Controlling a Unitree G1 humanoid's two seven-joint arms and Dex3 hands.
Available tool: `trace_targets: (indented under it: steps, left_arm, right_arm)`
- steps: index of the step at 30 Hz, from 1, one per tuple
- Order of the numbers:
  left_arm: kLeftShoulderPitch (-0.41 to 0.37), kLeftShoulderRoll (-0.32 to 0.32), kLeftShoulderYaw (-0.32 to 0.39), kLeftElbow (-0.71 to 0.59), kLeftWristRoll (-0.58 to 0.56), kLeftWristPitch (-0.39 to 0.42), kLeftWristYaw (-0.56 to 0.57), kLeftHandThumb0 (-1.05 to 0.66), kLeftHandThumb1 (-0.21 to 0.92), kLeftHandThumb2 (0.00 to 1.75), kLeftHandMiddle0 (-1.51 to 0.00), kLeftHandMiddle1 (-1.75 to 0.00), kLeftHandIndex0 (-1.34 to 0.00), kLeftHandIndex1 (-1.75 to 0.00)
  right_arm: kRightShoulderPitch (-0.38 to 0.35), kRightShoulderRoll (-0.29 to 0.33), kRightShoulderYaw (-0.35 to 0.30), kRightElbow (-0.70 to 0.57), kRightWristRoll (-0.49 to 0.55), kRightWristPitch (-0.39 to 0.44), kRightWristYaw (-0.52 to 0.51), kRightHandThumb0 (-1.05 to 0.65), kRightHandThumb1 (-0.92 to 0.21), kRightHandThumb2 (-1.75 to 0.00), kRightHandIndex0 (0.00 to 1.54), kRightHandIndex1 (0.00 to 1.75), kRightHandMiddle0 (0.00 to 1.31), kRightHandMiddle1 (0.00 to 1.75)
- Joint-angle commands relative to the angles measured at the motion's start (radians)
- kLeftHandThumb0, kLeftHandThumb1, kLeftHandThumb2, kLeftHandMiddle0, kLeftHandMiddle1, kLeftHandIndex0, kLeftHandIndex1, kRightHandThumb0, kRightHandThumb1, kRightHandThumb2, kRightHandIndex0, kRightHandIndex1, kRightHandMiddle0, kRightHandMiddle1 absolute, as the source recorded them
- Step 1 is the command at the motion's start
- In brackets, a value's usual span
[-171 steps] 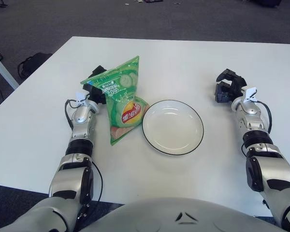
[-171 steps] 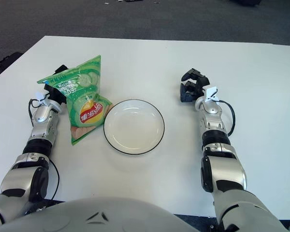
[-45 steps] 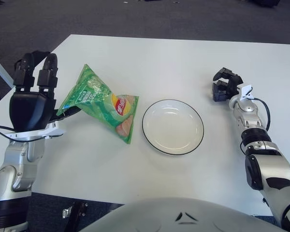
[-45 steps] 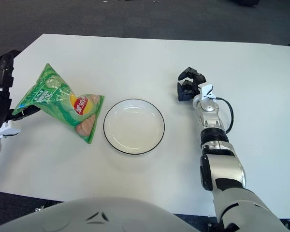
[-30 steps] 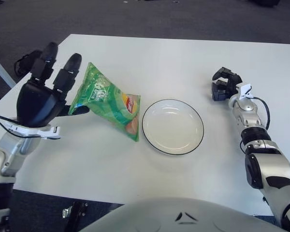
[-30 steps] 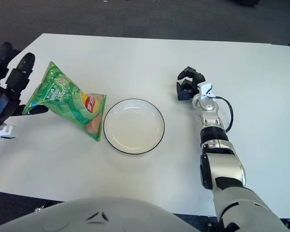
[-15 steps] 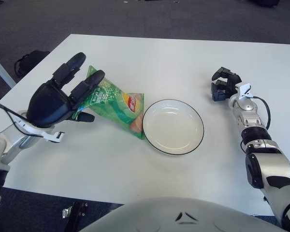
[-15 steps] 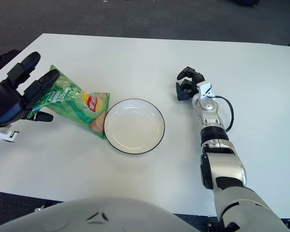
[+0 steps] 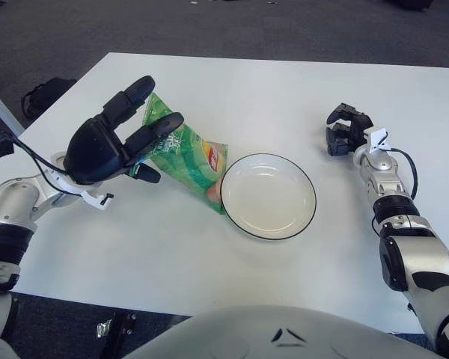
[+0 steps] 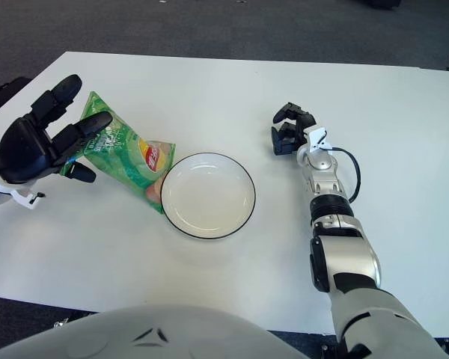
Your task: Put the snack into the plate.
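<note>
The left hand (image 9: 108,146) is raised over the table (image 9: 284,82), its fingers open beside the top of the green snack (image 9: 185,158). The bag lies tilted off its right side, the low corner reaching the left rim of the plate (image 9: 268,196). Past the plate, the right hand (image 9: 343,132) rests on the table, fingers curled around nothing.

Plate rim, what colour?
Thin black line around the white plate; clearest in the left eye view.
</note>
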Motion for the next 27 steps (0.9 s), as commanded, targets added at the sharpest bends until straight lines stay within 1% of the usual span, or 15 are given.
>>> trace_targets:
  steps: [1,4,10,13,15,17,18,20,21,22,24,26,27]
  left_arm:
    - [-0.039,0.008,-0.056,0.03,0.031,0.007,0.04,-0.82,0.92,0.6,-0.04,-0.02,0.0,-0.54]
    - [-0.072,0.007,-0.099,0.058,0.034,-0.01,0.053,-0.81,0.92,0.54,-0.08,-0.05,0.0,-0.71]
    - [-0.117,0.015,-0.164,0.088,0.049,-0.007,0.068,-0.81,0.9,0.5,-0.12,-0.07,0.0,-0.86]
    - [-0.135,0.02,-0.186,0.089,0.06,0.006,0.065,-0.81,0.9,0.49,-0.12,-0.08,0.0,-0.87]
    - [-0.144,0.025,-0.198,0.087,0.068,0.015,0.06,-0.82,0.91,0.49,-0.11,-0.08,0.0,-0.84]
    - [-0.161,0.015,-0.217,0.102,0.08,0.029,0.063,-0.82,0.91,0.49,-0.11,-0.08,0.0,-0.82]
    - [-0.179,-0.004,-0.239,0.135,0.098,0.044,0.081,-0.82,0.91,0.49,-0.11,-0.08,0.0,-0.83]
    - [-0.205,-0.03,-0.276,0.189,0.122,0.067,0.116,-0.8,0.9,0.48,-0.15,-0.11,0.0,-0.88]
    - [-0.213,-0.037,-0.291,0.21,0.13,0.075,0.133,-0.79,0.86,0.51,-0.18,-0.18,0.0,-0.93]
    - [-0.22,-0.04,-0.302,0.223,0.132,0.08,0.145,-0.79,0.85,0.53,-0.17,-0.23,0.0,-0.95]
    - [-0.231,-0.041,-0.322,0.239,0.133,0.087,0.164,-0.77,0.8,0.58,-0.17,-0.45,0.0,-1.02]
    - [-0.242,-0.047,-0.339,0.256,0.118,0.078,0.166,-0.75,0.77,0.61,-0.19,-0.55,0.0,-1.06]
    - [-0.247,-0.049,-0.345,0.264,0.11,0.071,0.166,-0.73,0.74,0.65,-0.21,-0.64,0.0,-1.13]
  right_arm:
    - [0.068,0.019,0.024,0.054,-0.039,0.057,0.014,-0.01,-0.11,-1.57,0.77,1.73,0.53,1.75]
    - [0.067,0.017,0.029,0.056,-0.046,0.053,0.011,-0.01,-0.11,-1.57,0.78,1.73,0.53,1.75]
    - [0.068,0.016,0.035,0.052,-0.064,0.048,0.005,-0.01,-0.1,-1.57,0.78,1.72,0.54,1.75]
    - [0.069,0.016,0.036,0.048,-0.066,0.051,0.005,-0.01,-0.09,-1.58,0.79,1.73,0.54,1.75]
    - [0.069,0.016,0.036,0.047,-0.066,0.053,0.005,-0.01,-0.09,-1.58,0.79,1.73,0.54,1.75]
    - [0.07,0.017,0.038,0.043,-0.065,0.056,0.004,-0.01,-0.09,-1.58,0.79,1.74,0.54,1.75]
    - [0.071,0.017,0.038,0.04,-0.065,0.058,0.004,-0.01,-0.09,-1.58,0.79,1.74,0.54,1.75]
    - [0.073,0.017,0.039,0.035,-0.064,0.059,0.005,-0.01,-0.09,-1.58,0.79,1.74,0.54,1.75]
    - [0.075,0.017,0.039,0.032,-0.065,0.06,0.005,-0.01,-0.09,-1.58,0.79,1.74,0.54,1.75]
    - [0.076,0.017,0.039,0.03,-0.065,0.06,0.005,-0.01,-0.09,-1.59,0.79,1.74,0.54,1.75]
    - [0.078,0.017,0.039,0.025,-0.065,0.061,0.005,-0.01,-0.09,-1.59,0.79,1.74,0.54,1.75]
    - [0.081,0.015,0.043,0.02,-0.069,0.061,0.003,-0.01,-0.09,-1.59,0.79,1.74,0.55,1.75]
    - [0.082,0.015,0.044,0.017,-0.071,0.061,0.002,-0.01,-0.09,-1.59,0.79,1.74,0.55,1.75]
